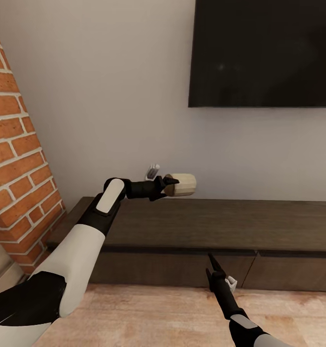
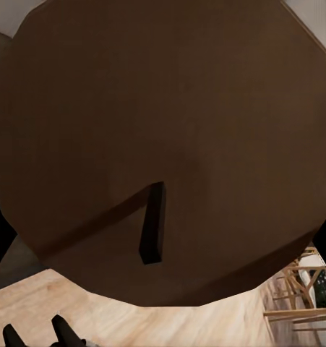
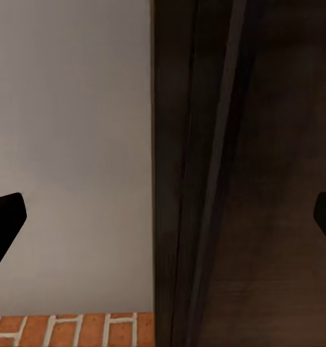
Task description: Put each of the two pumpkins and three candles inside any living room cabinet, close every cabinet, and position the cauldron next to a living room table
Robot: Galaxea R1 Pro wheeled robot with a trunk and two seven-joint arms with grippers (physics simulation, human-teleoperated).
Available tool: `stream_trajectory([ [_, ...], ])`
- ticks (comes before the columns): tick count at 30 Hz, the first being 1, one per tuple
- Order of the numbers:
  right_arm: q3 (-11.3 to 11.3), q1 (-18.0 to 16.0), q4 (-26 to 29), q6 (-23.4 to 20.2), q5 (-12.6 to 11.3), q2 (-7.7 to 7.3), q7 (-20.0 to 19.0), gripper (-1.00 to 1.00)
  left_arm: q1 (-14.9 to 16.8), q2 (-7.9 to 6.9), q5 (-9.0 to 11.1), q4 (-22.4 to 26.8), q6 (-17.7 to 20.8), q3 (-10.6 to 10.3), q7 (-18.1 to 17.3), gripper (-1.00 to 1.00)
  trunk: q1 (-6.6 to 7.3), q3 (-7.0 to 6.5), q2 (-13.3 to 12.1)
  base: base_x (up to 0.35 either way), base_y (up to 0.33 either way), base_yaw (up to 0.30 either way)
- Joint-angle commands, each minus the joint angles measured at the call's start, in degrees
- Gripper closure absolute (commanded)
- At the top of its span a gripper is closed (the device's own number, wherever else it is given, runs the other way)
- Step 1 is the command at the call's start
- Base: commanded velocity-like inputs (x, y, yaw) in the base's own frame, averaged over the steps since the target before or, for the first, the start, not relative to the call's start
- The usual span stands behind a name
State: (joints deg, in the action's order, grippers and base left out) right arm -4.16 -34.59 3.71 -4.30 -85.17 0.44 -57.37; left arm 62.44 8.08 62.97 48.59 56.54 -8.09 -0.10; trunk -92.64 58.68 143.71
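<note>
Left gripper (image 1: 171,185) is clamped on a candle (image 1: 181,185), held sideways in the air above the cabinet (image 1: 192,224) top, near the wall. The candle is a short, stubby cream-beige cylinder lying on its side, with its far end pointing to 3 o'clock in the head view. The left arm reaches forward from 7 o'clock: white upper segment, black elbow, white-and-black forearm, black wrist bent toward 3 o'clock. In the left wrist view the candle's (image 2: 163,137) flat end fills most of the frame as a faceted brownish disc with a small dark wick (image 2: 153,224) sticking out; the fingers are mostly hidden behind it.

Right gripper (image 1: 212,270) is low at 5 o'clock in the head view, black thin fingers pointing up toward the cabinet front. The jaws are spread apart with nothing between them; in the right wrist view only the two dark fingertips (image 3: 5,217) show at opposite edges. The right arm is cut off by the frame edge.

The cabinet is long, low and dark-brown wood, matte, with drawer fronts closed as far as visible; its right end is cut off. A black TV (image 1: 263,53) sits at 1 o'clock on the pale wall (image 1: 100,86), partly cropped. A red brick pillar (image 1: 18,159) stands at 9 o'clock. Light wood floor (image 1: 148,313) lies below. A small white thing behind the left wrist is hard to make out.
</note>
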Motion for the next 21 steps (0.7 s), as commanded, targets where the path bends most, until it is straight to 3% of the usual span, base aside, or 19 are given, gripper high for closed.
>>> stream_trajectory([
  [1,-0.4,0.0,0.0,-0.4,-0.6,-0.01,-0.2,-1.0,0.0,0.0,0.0,0.0,0.2,0.0,0.1,1.0,0.01,0.05,0.0,0.0,0.0,0.0],
  [5,-0.4,0.0,0.0,-0.4,-0.6,-0.04,-0.3,-1.0,0.0,0.0,-0.1,0.0,0.2,0.0,0.2,1.0,0.01,0.05,0.0,0.0,0.0,0.0],
  [14,-0.4,0.0,0.1,-0.4,-0.5,-0.01,-1.5,-1.0,0.0,0.0,-0.2,0.0,0.2,-0.1,0.2,1.0,-0.22,2.05,0.1,0.0,0.0,0.0],
  [21,-0.5,0.0,0.1,-0.3,0.1,0.0,-1.7,-1.0,-0.1,0.0,-0.3,-0.2,0.2,-0.1,0.3,1.0,-0.22,2.05,0.1,0.0,0.0,0.0],
])
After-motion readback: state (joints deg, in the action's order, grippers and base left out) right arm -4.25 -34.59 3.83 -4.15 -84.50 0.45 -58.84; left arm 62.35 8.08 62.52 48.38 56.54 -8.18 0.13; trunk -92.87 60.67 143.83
